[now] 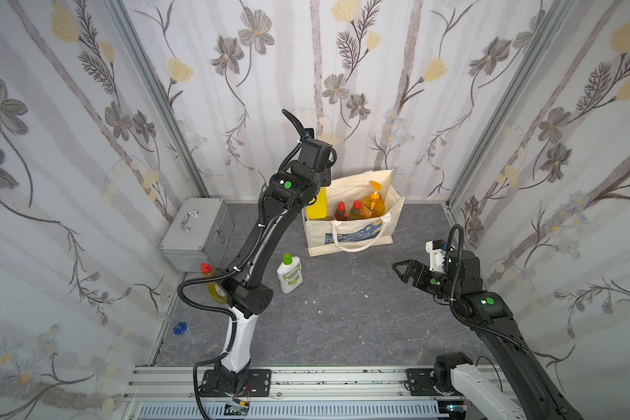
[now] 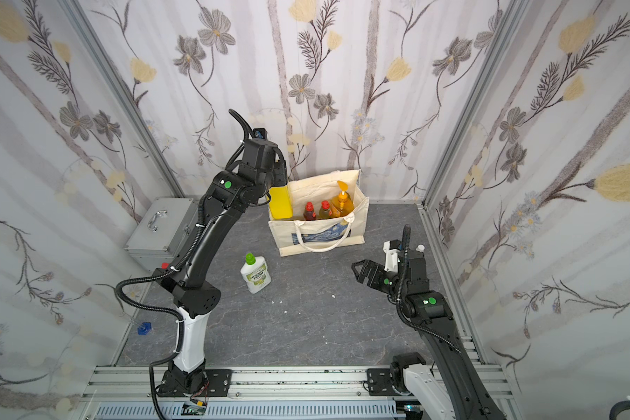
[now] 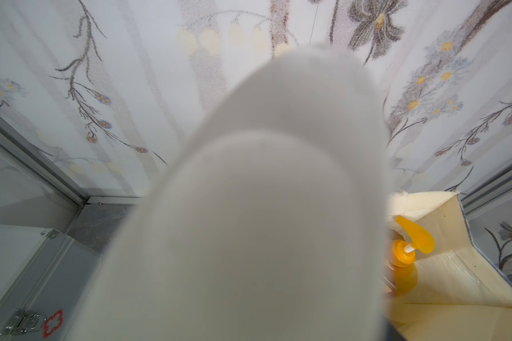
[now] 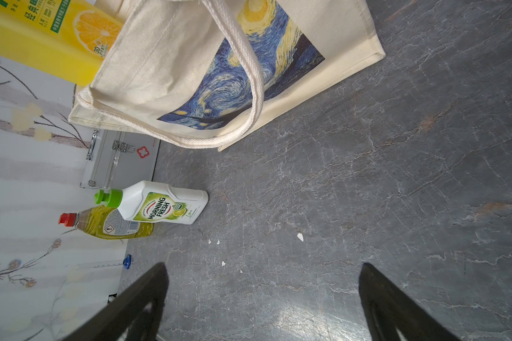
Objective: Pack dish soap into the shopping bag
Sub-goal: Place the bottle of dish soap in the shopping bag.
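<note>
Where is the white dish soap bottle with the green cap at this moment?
In both top views the white bottle stands on the table, outside the shopping bag, between it and the yellow-green bottle by the left arm.

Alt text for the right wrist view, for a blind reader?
The right gripper, open and empty, faces the shopping bag, with a large yellow bottle at its mouth. A white green-capped bottle and a yellow-green bottle stand unpacked near a silver case.

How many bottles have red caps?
3. A dark red bottle and a lighter bottle stand inside the shopping bag; a yellow-green bottle stands near the silver case. The bag may hide more.
</note>
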You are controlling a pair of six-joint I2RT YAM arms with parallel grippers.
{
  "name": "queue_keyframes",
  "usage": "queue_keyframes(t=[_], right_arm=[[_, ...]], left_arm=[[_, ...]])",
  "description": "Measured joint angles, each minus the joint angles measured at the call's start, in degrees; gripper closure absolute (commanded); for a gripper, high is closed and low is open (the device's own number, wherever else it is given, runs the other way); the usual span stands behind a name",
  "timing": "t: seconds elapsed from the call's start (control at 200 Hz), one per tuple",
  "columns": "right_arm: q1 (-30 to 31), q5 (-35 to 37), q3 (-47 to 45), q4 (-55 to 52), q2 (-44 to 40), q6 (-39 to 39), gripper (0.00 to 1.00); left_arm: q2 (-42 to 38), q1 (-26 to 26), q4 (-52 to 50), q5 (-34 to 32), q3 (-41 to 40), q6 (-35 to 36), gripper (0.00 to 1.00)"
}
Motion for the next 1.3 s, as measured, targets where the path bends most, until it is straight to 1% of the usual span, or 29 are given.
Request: queue_keyframes(t=[0.195,0.35,0.45,0.744,0.939,1.034,1.299], right_arm=[[0.00,0.28,0.00,0.00,0.55,-0.11,0.00],[0.00,0.63,0.00,0.00,1.03,-0.26,0.00],[0.00,1.03,0.00,0.00,1.11,-0.28,0.00],[0.07,1.05,0.00,0.00,1.27,-0.37,0.00],[0.33,1.05,0.02,0.00,1.70,-0.70,0.00],[0.37,1.05,0.02,0.00,1.79,-0.70,0.00],[0.44,1.03,0.02,-0.02,1.79,-0.70,0.00]], left_arm=[[1.81,-0.15,0.00,-1.07,0.00,1.55,0.65],[2.64,-0.15,0.00,-1.27,-0.11,1.25,0.65],[2.71,-0.22,0.50,-1.29,-1.62,0.59,0.65],[2.38,-0.44,2.62,-0.98,-8.17,-4.07,0.66],[-1.36,-0.52,6.95,-2.23,-18.32,-5.84,0.67],[-2.99,-0.52,7.89,-2.62,-21.99,-6.51,0.67],[-4.37,-0.52,10.49,-3.93,-26.58,-8.00,0.67]])
